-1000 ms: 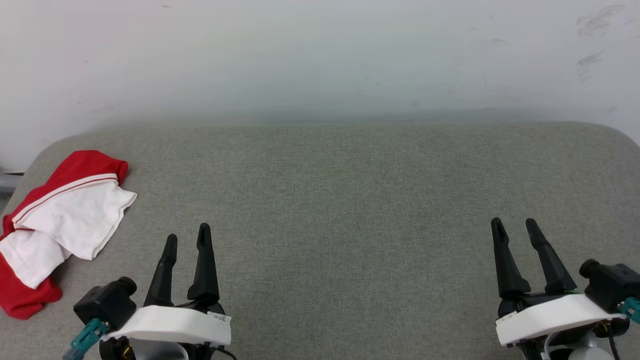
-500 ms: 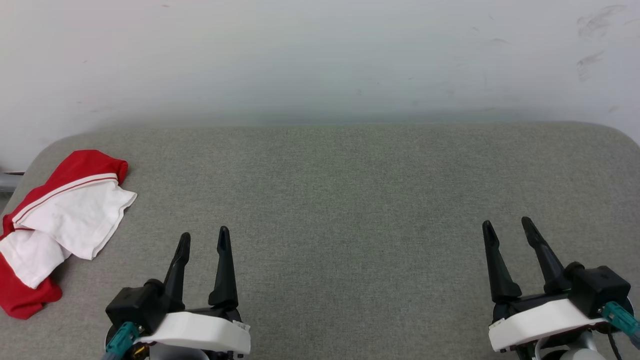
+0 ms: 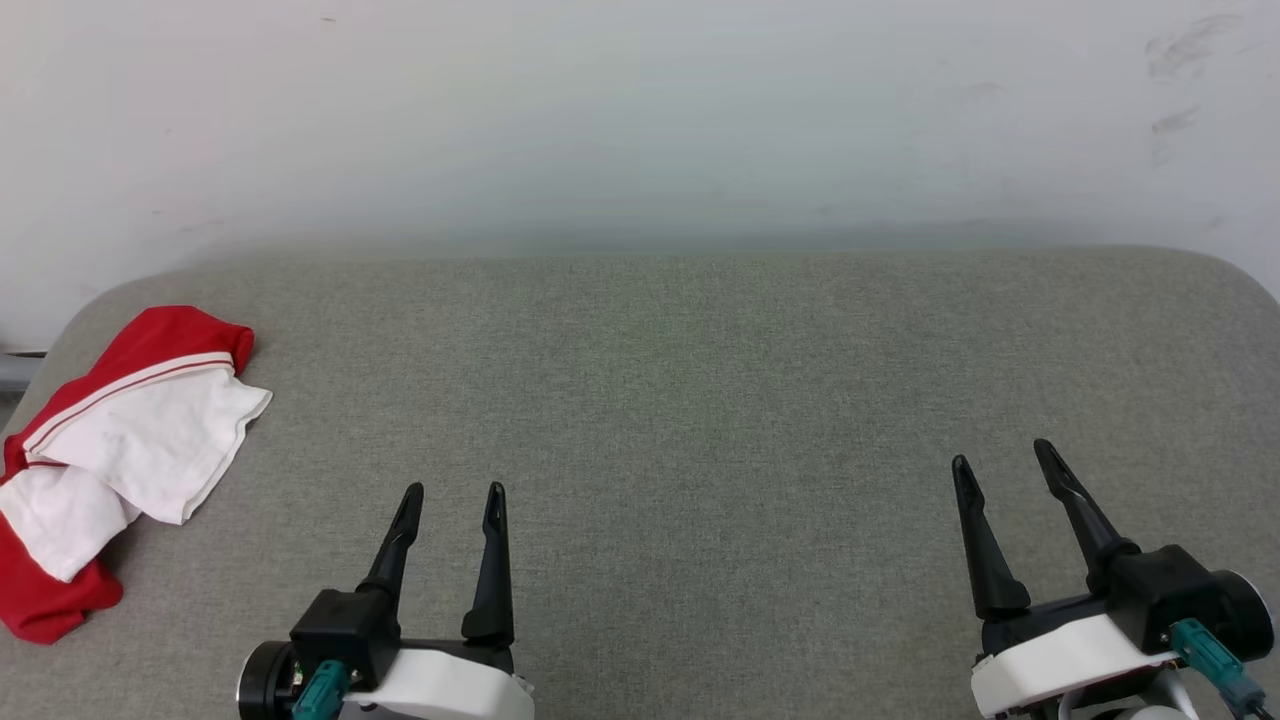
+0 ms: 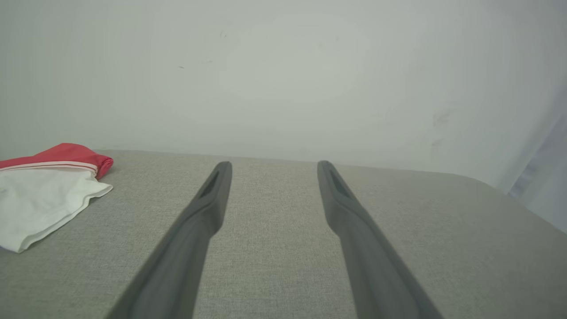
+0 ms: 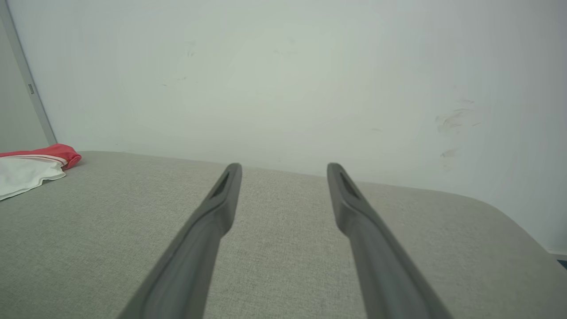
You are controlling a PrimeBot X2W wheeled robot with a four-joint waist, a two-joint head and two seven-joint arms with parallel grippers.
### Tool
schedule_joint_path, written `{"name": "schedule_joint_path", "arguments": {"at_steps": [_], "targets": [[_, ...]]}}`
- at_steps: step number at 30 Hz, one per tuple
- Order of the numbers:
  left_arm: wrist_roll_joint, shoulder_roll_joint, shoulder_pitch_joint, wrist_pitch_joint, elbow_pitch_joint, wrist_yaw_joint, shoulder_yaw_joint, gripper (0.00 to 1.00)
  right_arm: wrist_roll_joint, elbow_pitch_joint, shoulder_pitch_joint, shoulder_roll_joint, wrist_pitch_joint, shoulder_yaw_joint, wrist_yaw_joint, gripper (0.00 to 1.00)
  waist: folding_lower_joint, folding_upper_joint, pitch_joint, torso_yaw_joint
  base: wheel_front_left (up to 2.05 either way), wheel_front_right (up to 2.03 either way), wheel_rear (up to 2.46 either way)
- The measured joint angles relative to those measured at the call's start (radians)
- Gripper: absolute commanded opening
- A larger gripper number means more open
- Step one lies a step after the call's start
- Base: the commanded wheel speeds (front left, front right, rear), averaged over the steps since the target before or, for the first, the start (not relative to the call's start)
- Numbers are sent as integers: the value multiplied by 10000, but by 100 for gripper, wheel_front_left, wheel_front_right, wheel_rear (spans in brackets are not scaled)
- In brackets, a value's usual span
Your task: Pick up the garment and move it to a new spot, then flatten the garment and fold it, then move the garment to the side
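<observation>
The garment (image 3: 120, 450) lies folded in a red and white bundle at the far left of the grey padded surface, with a striped trim across its top. It shows again at the left edge of the left wrist view (image 4: 48, 190) and of the right wrist view (image 5: 31, 166). My left gripper (image 3: 452, 493) stands open near the front edge, well to the right of the garment, with nothing between its fingers (image 4: 212, 195). Low at the front right, my right gripper (image 3: 1003, 455) is open and empty too, fingers (image 5: 221, 199) over bare fabric.
The grey padded surface (image 3: 700, 400) has rounded corners and ends at a white wall (image 3: 640, 120) behind it. Its left edge runs close beside the garment. Its right corner curves away in the right wrist view (image 5: 509, 221).
My left gripper has drawn back toward the front edge and shifted right, away from the garment. My right gripper has turned a little. The garment lies as before.
</observation>
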State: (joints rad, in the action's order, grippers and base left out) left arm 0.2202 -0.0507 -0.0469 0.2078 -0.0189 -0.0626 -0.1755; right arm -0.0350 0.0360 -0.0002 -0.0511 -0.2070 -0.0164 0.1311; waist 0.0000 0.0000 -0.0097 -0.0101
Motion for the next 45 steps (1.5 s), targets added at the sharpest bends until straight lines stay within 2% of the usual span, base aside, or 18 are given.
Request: {"name": "schedule_joint_path", "arguments": {"at_steps": [5, 18, 26, 32, 45], "targets": [[-270, -21, -14, 119, 138, -25, -174, 100, 274, -54, 5, 0, -98, 8, 0, 100, 1, 0, -12, -8, 0, 0, 0], [-301, 0, -191, 349, 395, 537, 84, 100, 224, -73, 181, -2, -387, 98, 0, 100, 0, 0, -60, -34, 0, 0, 0], [-750, 2, -256, 508, 495, 531, -104, 100, 38, -63, 217, 0, -510, 98, 0, 100, -1, 0, -39, -67, 0, 0, 0], [-453, 2, -259, 539, 497, 374, 25, 100, -1126, 33, 221, -2, -558, 125, 0, 100, -1, 0, -12, -66, 0, 0, 0], [-257, 2, -247, 550, 717, 449, 63, 100, -1103, 138, 256, -2, -562, -104, 0, 100, -1, 0, 21, 190, 0, 0, 0]]}}
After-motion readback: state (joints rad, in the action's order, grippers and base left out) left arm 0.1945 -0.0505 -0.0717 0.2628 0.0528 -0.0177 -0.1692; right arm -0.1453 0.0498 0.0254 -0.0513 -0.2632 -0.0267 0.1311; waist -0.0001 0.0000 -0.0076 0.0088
